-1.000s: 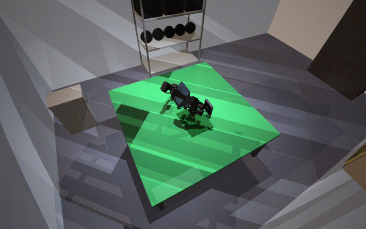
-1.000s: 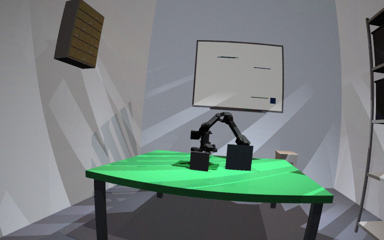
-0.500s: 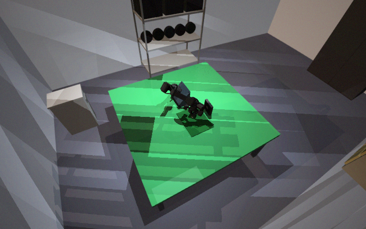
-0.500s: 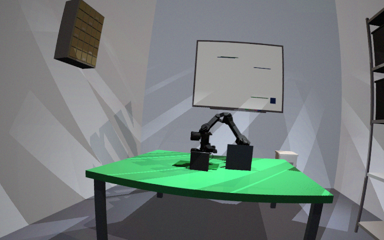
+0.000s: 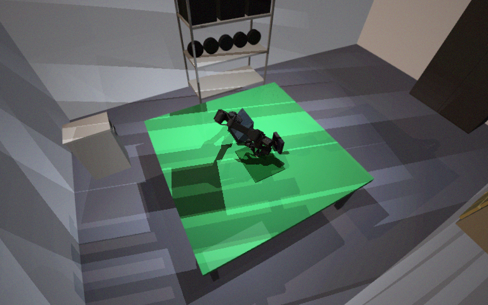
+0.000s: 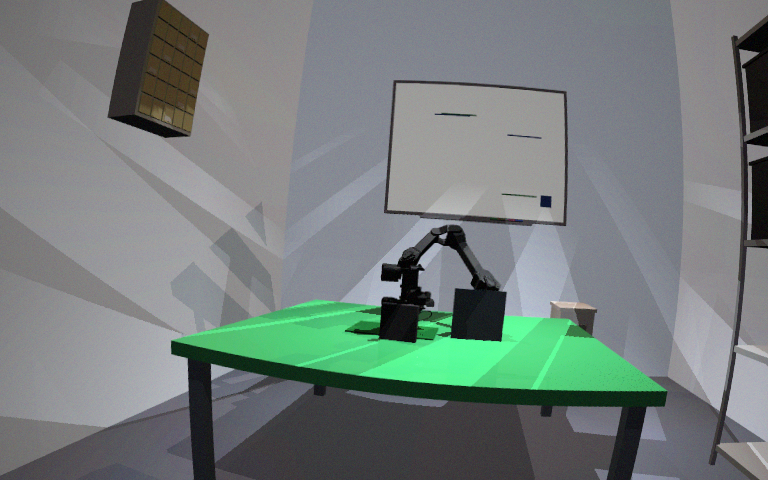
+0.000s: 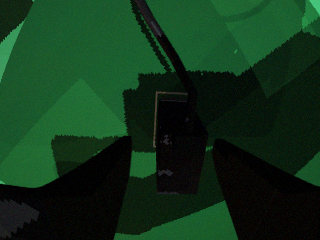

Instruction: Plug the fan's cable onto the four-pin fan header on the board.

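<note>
the end effector (image 7: 170,180) stands half open, its fingers apart from the plug (image 7: 176,150) between them.

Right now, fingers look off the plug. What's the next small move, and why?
Probably a straight lift away from the board. In the wrist view the gripper stands open, green showing between each of its fingers and the dark plug, which sits at the header with its cable trailing off. Whether it is fully seated can't be told.

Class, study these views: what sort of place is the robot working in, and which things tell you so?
Probably a workshop or lab room: a whiteboard on the wall, metal shelving with dark boxes and balls, and a green table carrying the arm.
</note>
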You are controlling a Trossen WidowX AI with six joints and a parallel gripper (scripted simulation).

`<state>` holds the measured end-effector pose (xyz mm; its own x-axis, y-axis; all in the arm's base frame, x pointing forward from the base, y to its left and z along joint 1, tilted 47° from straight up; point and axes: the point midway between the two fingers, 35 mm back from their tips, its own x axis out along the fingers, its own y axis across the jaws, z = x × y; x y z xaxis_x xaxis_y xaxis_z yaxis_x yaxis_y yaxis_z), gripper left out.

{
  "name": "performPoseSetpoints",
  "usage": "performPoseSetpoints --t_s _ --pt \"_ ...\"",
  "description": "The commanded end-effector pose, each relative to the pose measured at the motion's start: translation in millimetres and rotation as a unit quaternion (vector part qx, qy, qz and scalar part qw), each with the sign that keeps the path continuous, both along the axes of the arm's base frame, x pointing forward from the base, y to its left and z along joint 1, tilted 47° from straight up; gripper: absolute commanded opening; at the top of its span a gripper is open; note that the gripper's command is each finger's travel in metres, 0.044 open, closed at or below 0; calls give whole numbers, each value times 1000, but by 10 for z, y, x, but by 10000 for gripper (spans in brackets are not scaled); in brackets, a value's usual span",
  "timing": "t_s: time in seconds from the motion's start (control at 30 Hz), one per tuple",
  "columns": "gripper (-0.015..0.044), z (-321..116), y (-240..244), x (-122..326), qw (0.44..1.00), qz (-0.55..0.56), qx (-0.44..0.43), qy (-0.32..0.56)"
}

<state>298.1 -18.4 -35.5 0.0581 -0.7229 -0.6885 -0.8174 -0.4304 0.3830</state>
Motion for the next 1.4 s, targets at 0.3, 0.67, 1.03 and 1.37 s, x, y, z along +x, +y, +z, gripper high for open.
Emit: performPoseSetpoints --t_s 0.3,0.67,1.03,1.37 --pt "260 375 404 -29 1000 1 -1 1" --pt "260 834 -8 250 1000 1 -2 1" --pt "260 855 -28 259 1000 1 -2 1" --pt "260 855 -28 259 1000 1 -2 1"
